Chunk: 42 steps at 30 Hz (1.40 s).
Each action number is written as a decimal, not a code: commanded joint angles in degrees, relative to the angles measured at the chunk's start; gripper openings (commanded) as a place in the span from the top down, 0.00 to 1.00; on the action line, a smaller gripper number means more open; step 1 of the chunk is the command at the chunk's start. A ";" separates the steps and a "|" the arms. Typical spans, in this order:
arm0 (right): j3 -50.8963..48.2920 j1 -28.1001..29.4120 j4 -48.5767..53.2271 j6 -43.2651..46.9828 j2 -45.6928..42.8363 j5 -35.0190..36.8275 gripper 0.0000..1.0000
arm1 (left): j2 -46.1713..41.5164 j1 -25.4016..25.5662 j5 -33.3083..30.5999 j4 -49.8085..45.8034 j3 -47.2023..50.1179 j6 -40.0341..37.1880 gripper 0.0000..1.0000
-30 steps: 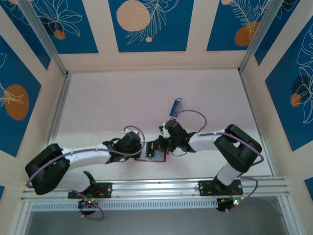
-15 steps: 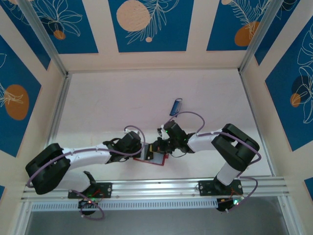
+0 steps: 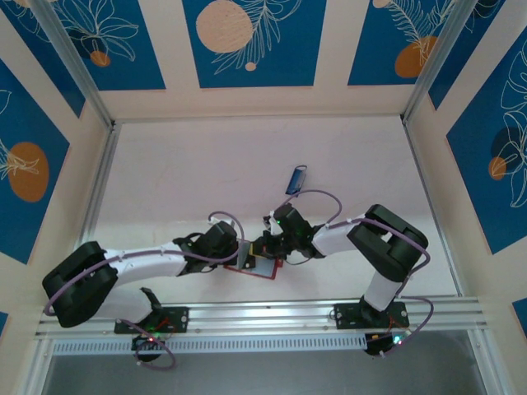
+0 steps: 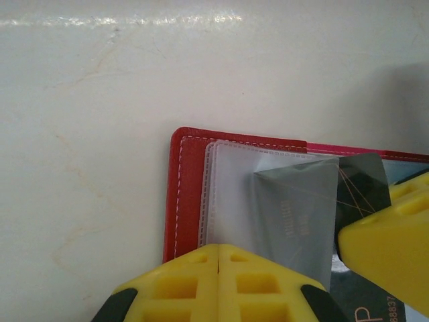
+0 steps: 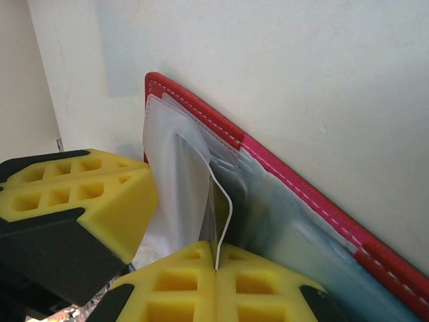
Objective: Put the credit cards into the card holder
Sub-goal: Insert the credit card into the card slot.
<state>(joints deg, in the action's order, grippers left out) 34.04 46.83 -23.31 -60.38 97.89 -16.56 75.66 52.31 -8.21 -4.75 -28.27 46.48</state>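
Note:
The red card holder [image 3: 262, 271] lies open on the table near the front, its pale clear pockets [image 4: 234, 188] facing up. My left gripper [image 4: 219, 251] is shut, and its yellow tips rest on the pocket sheet with nothing between them. From the other side my right gripper [image 5: 216, 258] is shut on the thin white edge of a credit card [image 5: 224, 208], which bows as it stands among the pockets. That card shows greyish through the plastic [image 4: 298, 215] in the left wrist view. A second blue credit card [image 3: 296, 178] lies alone farther back on the table.
The two grippers [image 3: 240, 257] [image 3: 265, 247] nearly touch over the card holder. The right finger [image 4: 392, 238] crowds the left wrist view. Aluminium rails [image 3: 272, 314] run along the near edge, and low walls enclose the white table [image 3: 189, 173].
The right arm's elbow and gripper have shifted a little to the left, pushing the held card further over the card holder. The left arm has stayed put.

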 commanded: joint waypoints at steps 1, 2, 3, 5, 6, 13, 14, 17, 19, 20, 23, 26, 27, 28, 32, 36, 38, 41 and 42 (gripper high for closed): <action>-0.62 0.98 3.01 -2.20 2.92 4.63 1.00 | 0.35 1.43 0.52 -6.72 3.19 1.44 1.00; -0.53 0.98 3.18 -2.13 3.22 4.73 1.00 | 0.11 1.47 0.32 -6.79 3.46 1.68 1.00; -0.51 0.94 3.13 -2.02 3.54 4.64 1.00 | -0.24 1.56 0.17 -6.90 3.81 1.89 1.00; -0.10 0.80 3.23 -1.77 3.93 4.49 1.00 | -1.05 1.82 -0.27 -7.41 4.16 2.36 1.00; 0.21 0.81 3.44 -1.76 4.07 4.49 1.00 | -1.44 2.00 -0.48 -7.71 4.42 2.68 1.00; 2.19 1.40 4.81 -1.79 4.78 4.81 1.00 | -4.39 2.70 -2.20 -9.12 6.09 4.50 0.99; 2.33 1.56 5.14 -1.62 4.68 4.83 1.00 | -5.21 2.70 -2.87 -10.04 5.83 4.42 0.98; 2.54 1.77 6.24 -1.00 4.02 4.89 0.98 | -8.19 2.62 -4.71 -12.09 5.51 4.41 0.94; 3.07 2.05 8.19 0.00 3.02 5.45 0.96 | -9.87 2.62 -5.85 -13.60 5.42 4.83 0.92; 3.34 2.29 9.41 0.68 2.33 5.82 0.95 | -10.61 2.62 -6.38 -14.36 5.42 5.06 0.92; 4.31 2.87 13.04 2.72 0.55 6.61 0.91 | -12.14 2.53 -7.54 -15.81 5.67 5.68 0.91; 5.36 3.25 15.58 4.32 -0.41 6.23 0.86 | -12.34 2.23 -7.86 -15.82 5.78 5.81 0.90; 5.80 3.44 16.61 4.99 -0.70 6.18 0.84 | -12.00 2.03 -7.85 -15.89 5.70 5.74 0.90; 6.08 3.68 17.47 5.53 -1.09 6.27 0.82 | -11.73 1.93 -7.78 -15.69 5.61 5.66 0.90; 7.89 4.05 21.93 7.75 -2.64 6.50 0.73 | -10.18 1.56 -7.02 -13.77 5.37 4.87 0.91; 10.33 4.06 24.91 9.91 -2.59 4.99 0.69 | -8.01 1.39 -6.48 -12.60 4.63 4.01 0.92; 11.15 4.04 25.65 10.28 -2.37 3.98 0.68 | -7.43 1.36 -6.20 -11.92 4.50 3.69 0.92; 12.09 4.06 26.97 10.88 -2.12 3.16 0.68 | -6.64 1.30 -5.99 -11.37 4.37 3.37 0.93; 12.67 4.01 27.98 11.19 -1.86 3.28 0.68 | -6.37 1.30 -5.94 -11.14 4.41 3.27 0.93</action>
<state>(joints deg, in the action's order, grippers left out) 44.66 50.63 0.23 -51.33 96.16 -11.88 66.89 54.02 -14.70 -18.35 -24.25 50.52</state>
